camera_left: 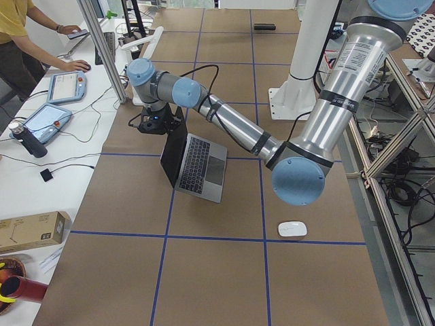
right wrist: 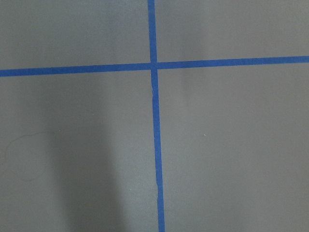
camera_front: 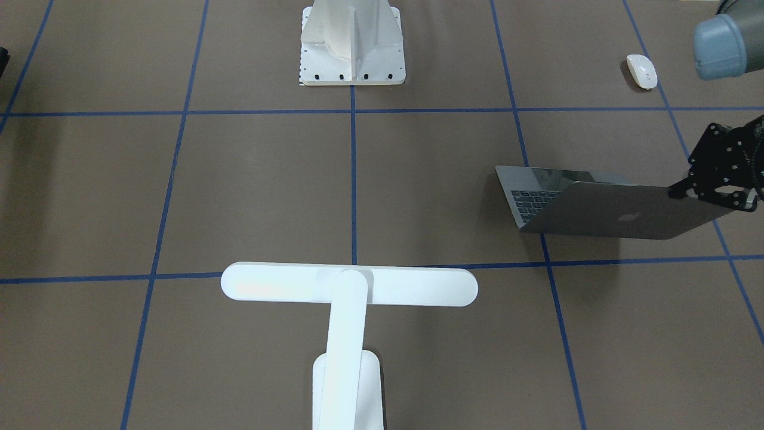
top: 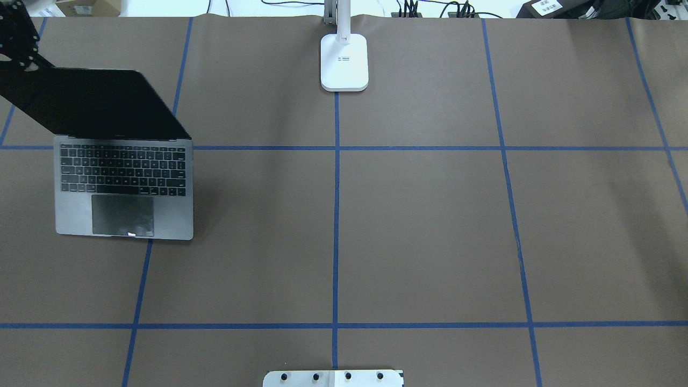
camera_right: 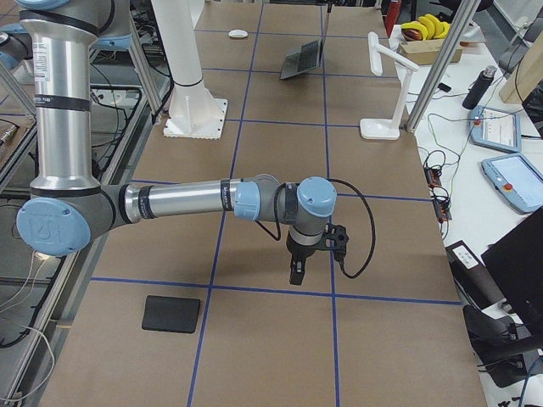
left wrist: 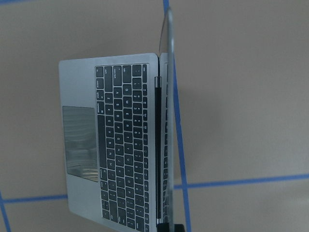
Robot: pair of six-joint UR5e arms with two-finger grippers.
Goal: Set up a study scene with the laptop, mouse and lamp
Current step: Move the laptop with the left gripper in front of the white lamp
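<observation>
The laptop (top: 123, 193) is seen at the left edge of the overhead view, its base hanging above the brown table (top: 430, 226) and its lid raised steeply, so that the black keys and grey trackpad are exposed. The lid's top edge is pinched near its middle by the left gripper (camera_front: 692, 190), which is closed on it at the right of the front-facing view; in the left wrist view the lid is shown edge-on, running down to a fingertip (left wrist: 169, 227) at the bottom of the frame. The mouse (camera_front: 641, 71) is set on the table at the upper right of the front-facing view, well apart from the laptop. The lamp (camera_front: 349, 286) is stood at lower centre of that view, its bar head forming a T over a blue tape line. The white pedestal (camera_front: 352, 48) is bolted at top centre. The right gripper (camera_right: 297, 270) is held over bare table in the lower centre of the right side view; it is open. A black mouse pad (camera_right: 172, 313) is laid at lower left there.
</observation>
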